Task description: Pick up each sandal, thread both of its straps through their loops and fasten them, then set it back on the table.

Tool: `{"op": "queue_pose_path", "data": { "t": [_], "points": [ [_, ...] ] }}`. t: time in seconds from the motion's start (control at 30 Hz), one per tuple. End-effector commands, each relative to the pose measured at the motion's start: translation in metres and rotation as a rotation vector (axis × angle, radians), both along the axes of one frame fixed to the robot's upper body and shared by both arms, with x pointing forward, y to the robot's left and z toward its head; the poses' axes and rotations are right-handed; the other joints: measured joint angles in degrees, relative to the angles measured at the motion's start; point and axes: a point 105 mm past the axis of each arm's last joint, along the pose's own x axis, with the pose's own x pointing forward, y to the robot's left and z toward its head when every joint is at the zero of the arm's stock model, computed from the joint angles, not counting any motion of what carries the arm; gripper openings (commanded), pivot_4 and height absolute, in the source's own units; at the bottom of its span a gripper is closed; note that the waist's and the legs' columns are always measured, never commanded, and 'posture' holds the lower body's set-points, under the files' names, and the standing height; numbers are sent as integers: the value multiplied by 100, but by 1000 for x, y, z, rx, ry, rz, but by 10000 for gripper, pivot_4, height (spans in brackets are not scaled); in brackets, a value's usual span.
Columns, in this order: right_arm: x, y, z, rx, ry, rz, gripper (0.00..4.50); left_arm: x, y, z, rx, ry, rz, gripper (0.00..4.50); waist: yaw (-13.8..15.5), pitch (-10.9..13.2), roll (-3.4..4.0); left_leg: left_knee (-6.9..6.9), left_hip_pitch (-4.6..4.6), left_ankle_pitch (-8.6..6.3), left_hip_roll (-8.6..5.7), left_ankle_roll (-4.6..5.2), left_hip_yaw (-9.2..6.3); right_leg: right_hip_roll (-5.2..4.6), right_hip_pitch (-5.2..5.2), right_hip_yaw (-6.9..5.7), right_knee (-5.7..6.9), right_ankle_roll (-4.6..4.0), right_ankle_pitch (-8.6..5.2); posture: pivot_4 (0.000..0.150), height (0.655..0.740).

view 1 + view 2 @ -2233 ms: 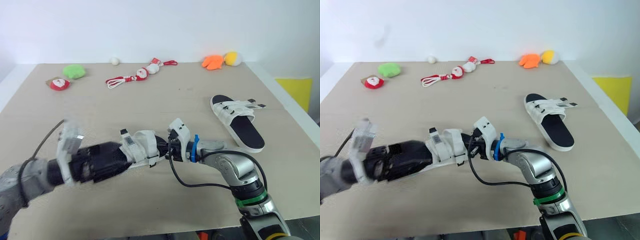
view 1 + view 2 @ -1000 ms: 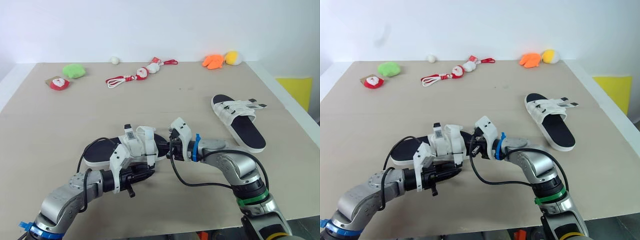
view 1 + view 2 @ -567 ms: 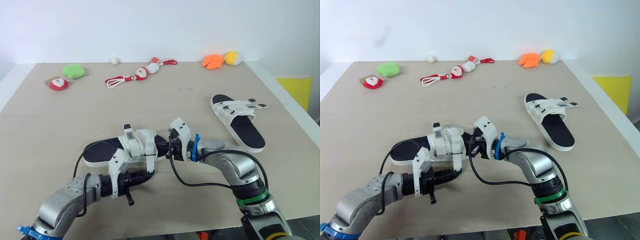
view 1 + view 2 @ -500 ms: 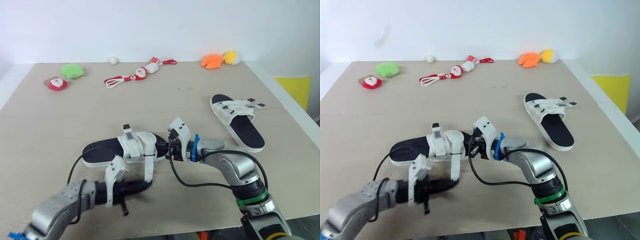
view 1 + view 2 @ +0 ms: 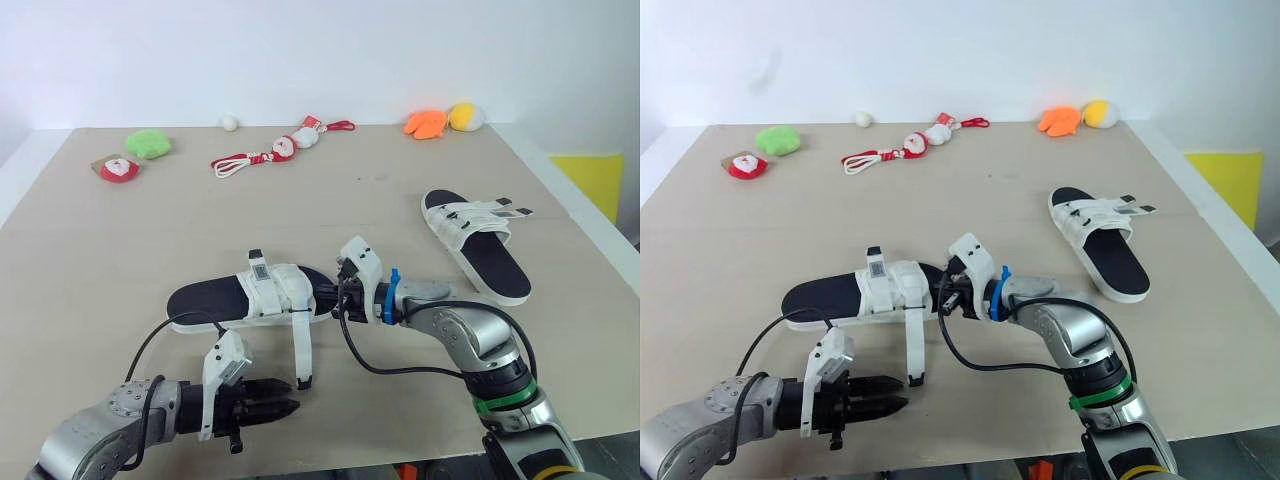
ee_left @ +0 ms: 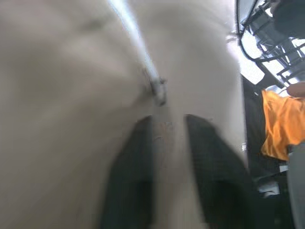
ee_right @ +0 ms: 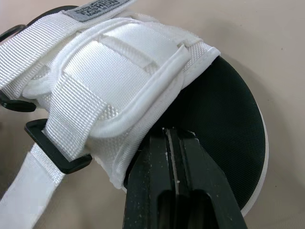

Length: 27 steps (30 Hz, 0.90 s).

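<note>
1. Near sandal (image 5: pixel 250 300): white upper, black insole. It lies crosswise before you on the surface (image 5: pixel 120 240), heel to your left and toe to your right. One loose strap (image 5: pixel 301 345) hangs from its buckle side, black tip down at the surface.
2. Right gripper (image 7: pixel 171 136): at the near sandal's toe. Your jaws are pressed together, apparently pinching the edge of the white upper over the insole.
3. Left gripper (image 5: pixel 290 408): low over the surface, near the strap's tip but apart from it. Your jaws are slightly spread and hold nothing.
4. Far sandal (image 5: pixel 478 245): flat on the surface to your right, well apart from both grippers. Its two strap ends jut out past its outer side.
5. Along the far edge: green plush (image 5: pixel 148 142), red-and-white plush (image 5: pixel 117 167), Santa figures on red-and-white cords (image 5: pixel 270 152), white ball (image 5: pixel 230 121), orange plush (image 5: pixel 425 123), yellow plush (image 5: pixel 462 116).
</note>
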Motion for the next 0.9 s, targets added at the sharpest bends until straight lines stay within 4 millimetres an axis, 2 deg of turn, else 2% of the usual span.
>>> {"op": "queue_pose_path", "data": {
  "t": [0.03,0.07,0.1,0.17,0.2,0.27,0.3,0.33,0.4,0.47,0.5,0.6,0.73,0.9],
  "points": [
    [-2,-14,-26,-78,91,-50,0,-4,15,3,109,-87,7,28722,0,-4,5,-1,1,0,0,0,0,0,1,0,0,-1,0,1500,7400],
    [-2,-15,-26,-80,91,-50,0,-6,23,3,149,-108,12,36053,1,-6,8,-1,2,0,0,0,2,-2,1,1,0,-1,0,1500,7400],
    [-2,-16,-27,-84,91,-50,0,-4,43,3,230,-164,44,38536,3,-7,10,-2,2,0,0,0,2,-3,1,1,-1,-2,0,1500,7400],
    [-1,-17,-28,-91,90,-47,0,0,74,10,351,-289,77,41795,-20,-14,-10,0,2,0,-1,0,2,-4,-1,0,0,-2,0,1500,7400],
    [-1,-16,-28,-92,90,-43,0,4,85,16,380,-358,92,41795,-16,-19,-4,-5,5,-2,9,-3,5,0,-8,-1,-1,-6,0,1500,7400],
    [-1,-16,-29,-96,91,-34,0,18,94,30,458,-630,71,41795,9,-27,53,-8,14,-6,4,-6,15,-17,-4,-4,-4,-25,-2,1500,7400],
    [-1,-15,-30,-100,93,-24,0,21,95,32,530,-798,-5,41795,13,-27,49,-8,14,-4,-3,-3,16,-25,-4,-4,-4,-24,-2,1500,7400],
    [-2,-14,-31,-104,94,-15,0,24,93,34,588,-962,-82,41795,17,-32,41,-7,13,-6,-2,-6,16,-25,-4,-4,-5,-25,-2,1500,7400],
    [-2,-12,-32,-106,94,-7,0,26,86,36,610,-1170,-194,41795,14,-39,28,-7,12,-10,-1,-13,26,-35,-4,-2,-13,-41,7,1500,7400],
    [-1,-11,-32,-106,93,-5,0,28,81,39,592,-1280,-234,41795,10,-42,23,-7,13,-9,1,-12,58,-58,-8,-2,-14,-44,8,1500,7400],
    [-1,-11,-32,-107,93,-5,0,29,70,42,565,-1405,-301,41795,3,-42,23,-8,13,-8,2,-2,75,-70,-11,-2,-15,-45,9,1500,7400],
    [-2,-9,-32,-107,96,-2,0,23,44,46,476,-1622,-453,41795,5,-48,15,-8,13,-15,7,24,106,-80,-9,-5,-14,-39,12,1500,7400],
    [-4,-9,-31,-107,99,-4,0,20,21,45,378,-1712,-514,41795,-2,-50,19,-9,13,-21,23,32,115,-56,-6,0,-4,-6,27,1500,7400],
    [-3,-10,-29,-105,95,-14,0,21,3,38,326,-1743,-583,41795,13,-50,23,-5,14,-22,33,36,99,-31,-1,0,6,19,22,1500,7400]
  ]
}}
